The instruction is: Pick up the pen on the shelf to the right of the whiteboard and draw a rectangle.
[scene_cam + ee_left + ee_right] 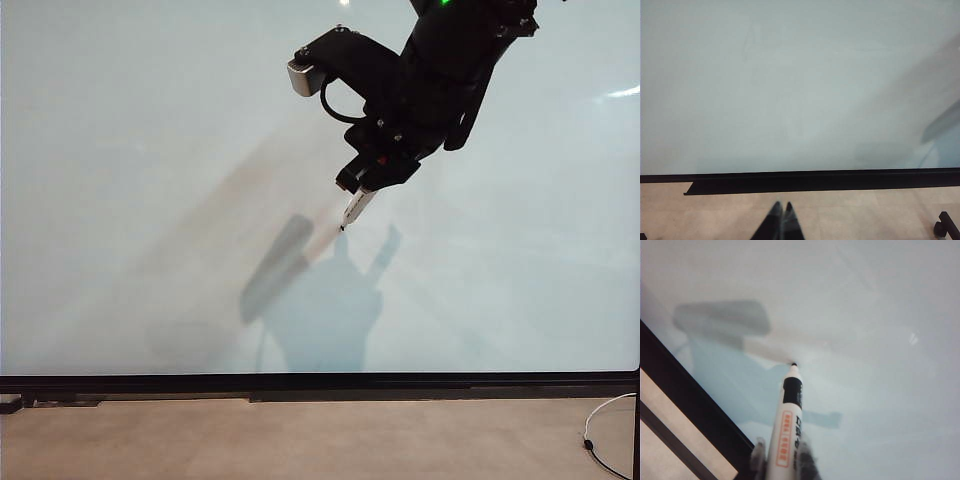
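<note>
Beige floor (300, 440) fronts the whiteboard (120, 150); right tool (365, 180) grips the pen (354, 209); left tool (781, 215) pinched closed.

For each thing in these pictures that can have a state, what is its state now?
pen: uncapped, held by the right gripper, tip at the board or just short of it.
whiteboard: blank, no ink line visible.
right gripper: shut on the pen, in front of the board's upper middle.
left gripper: shut, empty, low before the board's black bottom frame.
</note>
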`<state>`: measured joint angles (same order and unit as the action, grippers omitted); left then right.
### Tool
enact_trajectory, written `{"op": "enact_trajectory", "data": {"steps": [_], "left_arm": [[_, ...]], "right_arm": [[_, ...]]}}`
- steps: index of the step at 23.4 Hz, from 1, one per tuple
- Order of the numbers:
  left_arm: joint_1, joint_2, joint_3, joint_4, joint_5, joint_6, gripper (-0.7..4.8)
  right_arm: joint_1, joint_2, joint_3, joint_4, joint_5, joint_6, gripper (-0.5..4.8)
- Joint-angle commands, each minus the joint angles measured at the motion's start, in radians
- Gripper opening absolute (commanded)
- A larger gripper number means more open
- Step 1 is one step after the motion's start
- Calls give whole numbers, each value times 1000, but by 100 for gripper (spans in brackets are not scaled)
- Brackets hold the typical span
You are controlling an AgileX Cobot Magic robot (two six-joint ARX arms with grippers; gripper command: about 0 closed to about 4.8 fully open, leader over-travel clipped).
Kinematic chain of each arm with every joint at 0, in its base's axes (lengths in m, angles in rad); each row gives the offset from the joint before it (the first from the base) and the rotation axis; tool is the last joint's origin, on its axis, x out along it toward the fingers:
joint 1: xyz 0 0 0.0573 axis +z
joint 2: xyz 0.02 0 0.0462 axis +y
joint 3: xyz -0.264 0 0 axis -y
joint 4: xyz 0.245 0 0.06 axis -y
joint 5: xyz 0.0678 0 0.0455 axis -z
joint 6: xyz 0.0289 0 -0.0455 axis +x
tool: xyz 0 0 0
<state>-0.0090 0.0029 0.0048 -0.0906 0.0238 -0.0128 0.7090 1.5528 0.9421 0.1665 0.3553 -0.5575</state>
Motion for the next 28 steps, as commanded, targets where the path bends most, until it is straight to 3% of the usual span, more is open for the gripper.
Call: {"op": "enact_trajectory", "data": {"steps": [1,28], "left_arm": [[0,0,2,10,3,1,-4],[0,0,2,10,3,1,-4]], "right_arm": [[0,-5,9,51,13,-9,-6],[16,-32,69,65,73,-72,-6]]}}
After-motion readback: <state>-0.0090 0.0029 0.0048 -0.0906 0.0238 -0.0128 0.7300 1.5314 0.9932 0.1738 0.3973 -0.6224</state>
